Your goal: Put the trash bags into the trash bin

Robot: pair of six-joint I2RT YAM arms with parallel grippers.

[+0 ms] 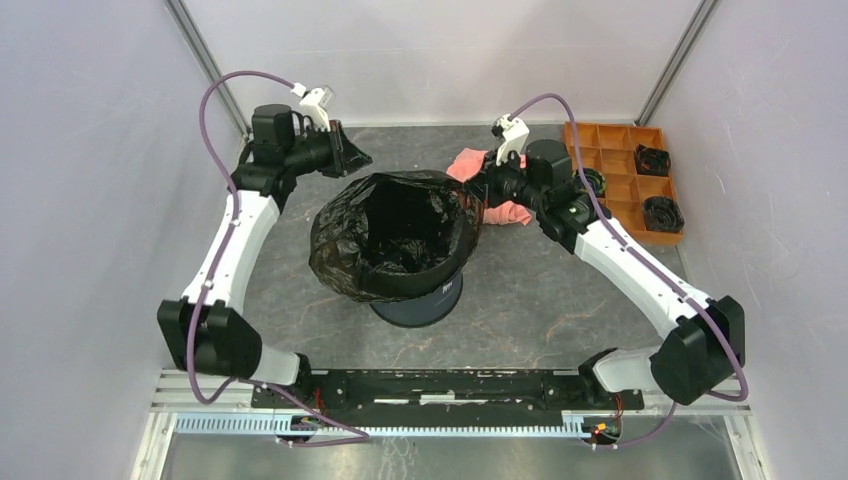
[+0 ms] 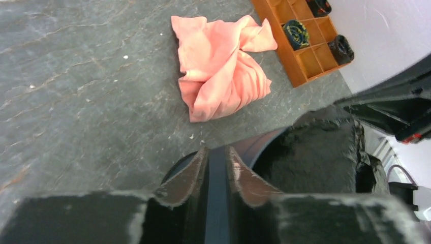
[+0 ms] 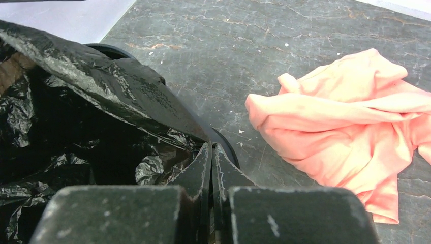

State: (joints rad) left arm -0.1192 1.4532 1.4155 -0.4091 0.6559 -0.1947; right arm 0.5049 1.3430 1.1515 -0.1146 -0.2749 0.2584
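The black trash bag (image 1: pixel 335 240) lies draped over the navy trash bin (image 1: pixel 420 305), its mouth spread wide and its film hanging down outside the rim. My right gripper (image 1: pixel 480 190) is at the bag's right rim. In the right wrist view its jaws (image 3: pixel 212 146) are pressed together where a taut fold of the bag (image 3: pixel 101 86) runs into the tips, beside the bin's rim (image 3: pixel 228 147). My left gripper (image 1: pixel 350 155) hovers at the bag's back left, apart from it. Its jaws (image 2: pixel 217 150) stand a narrow slit apart, with the bin wall (image 2: pixel 264 145) showing through and the bag (image 2: pixel 325 152) to the right.
A salmon-pink cloth (image 1: pixel 510 212) lies crumpled on the table just behind my right gripper, also in both wrist views (image 2: pixel 223 66) (image 3: pixel 345 122). An orange compartment tray (image 1: pixel 620 165) with dark round parts stands at the back right. Walls enclose the table on three sides.
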